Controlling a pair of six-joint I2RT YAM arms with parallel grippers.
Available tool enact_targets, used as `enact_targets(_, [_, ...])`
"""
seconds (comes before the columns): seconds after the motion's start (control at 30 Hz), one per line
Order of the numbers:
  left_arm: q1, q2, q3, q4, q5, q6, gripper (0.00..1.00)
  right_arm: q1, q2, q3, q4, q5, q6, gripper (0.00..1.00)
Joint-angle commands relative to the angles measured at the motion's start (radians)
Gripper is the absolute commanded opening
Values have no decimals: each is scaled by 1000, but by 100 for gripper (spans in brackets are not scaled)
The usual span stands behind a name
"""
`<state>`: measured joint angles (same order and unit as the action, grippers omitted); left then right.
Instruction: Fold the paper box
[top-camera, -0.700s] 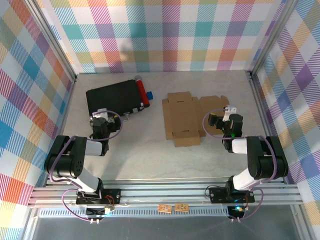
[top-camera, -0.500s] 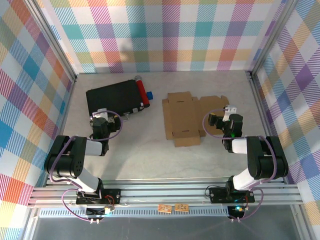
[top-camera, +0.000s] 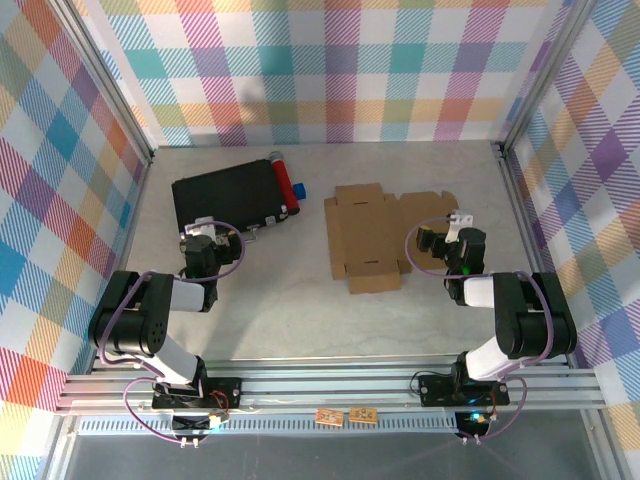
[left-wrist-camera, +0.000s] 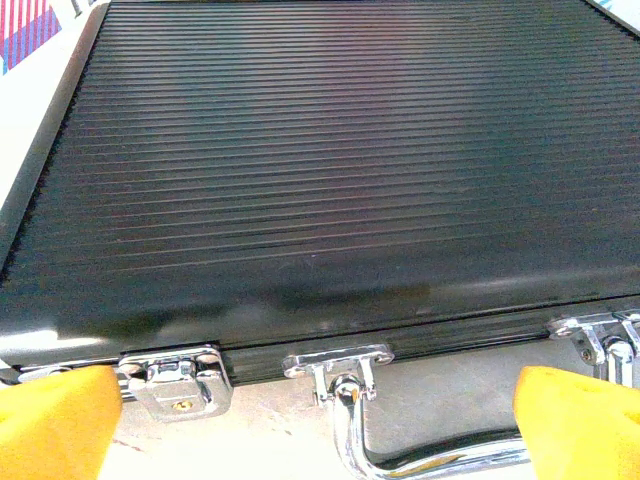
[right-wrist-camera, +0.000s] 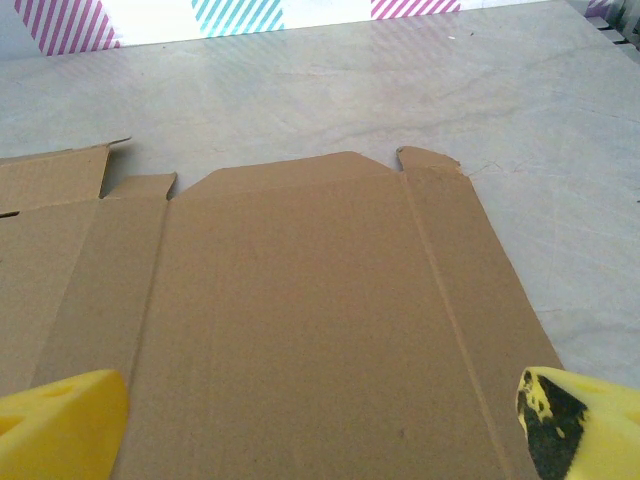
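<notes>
Paper box (top-camera: 368, 238) is lying flat and unfolded on the tabletop (top-camera: 300, 310), right of centre, flaps and tabs all spread out - nothing creased up yet, so by my read folding is not yet started. Its widest panel is running near edge to far edge, with a shorter panel sticking out toward the right edge.

Right tool (right-wrist-camera: 320, 425) is sitting low at that right-hand panel, yellow fingertips (right-wrist-camera: 60, 425) spread wide to either side, gripping nothing. In the right wrist view the cardboard is stretching straight ahead of it, crease lines running away from the camera. So the box is lying ahead of and under the right tool, and the right arm is clearly the nearer one.

Left tool (left-wrist-camera: 318, 430) is parked well apart from the box, facing the black case (top-camera: 225, 200) near the far-left corner - fingers wide apart, holding nothing, just short of the case's chrome latches (left-wrist-camera: 175, 378) and handle (left-wrist-camera: 350, 420).

The case looks closed, contents hidden. Red cylinder (top-camera: 283, 180) is lying along its right side. The box is holding nothing, being flat.
</notes>
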<state>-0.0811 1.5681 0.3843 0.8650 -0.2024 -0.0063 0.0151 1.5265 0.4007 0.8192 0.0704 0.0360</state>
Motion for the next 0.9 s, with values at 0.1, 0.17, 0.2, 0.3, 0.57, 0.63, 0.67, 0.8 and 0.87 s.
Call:
enact_targets(0.1, [-2,7,18,8,-6,13,100,6,6,6,14,-1,-10,99])
enact_targets(0.17, [-2,7,18,8,-7,13,100,6,6,6,14,-1,-10,99])
enact_targets(0.2, [-2,7,18,8,-6,13,100,6,6,6,14,-1,-10,99])
enact_targets(0.3, [-3,7,18,8,-6,14,100,5,6,6,14,-1,-10,99])
enact_targets(0.57, [-76,-165,-26,-35,-209,26,100,26,-229,36,-209,161,23,99])
enact_targets(0.63, [-136,-273,-8,-112,-308,62,100,40,-347,57,-248,199,8,99])
enact_targets(0.67, [-158,-323,5,-115,-334,58,100,43,-404,98,-292,220,-2,99])
enact_targets(0.8, [-235,-445,269,-403,-483,-9,100,45,-513,477,-658,284,12,99])
enact_targets(0.87, [-237,-422,550,-817,-530,-267,100,46,-466,769,-914,292,107,99])
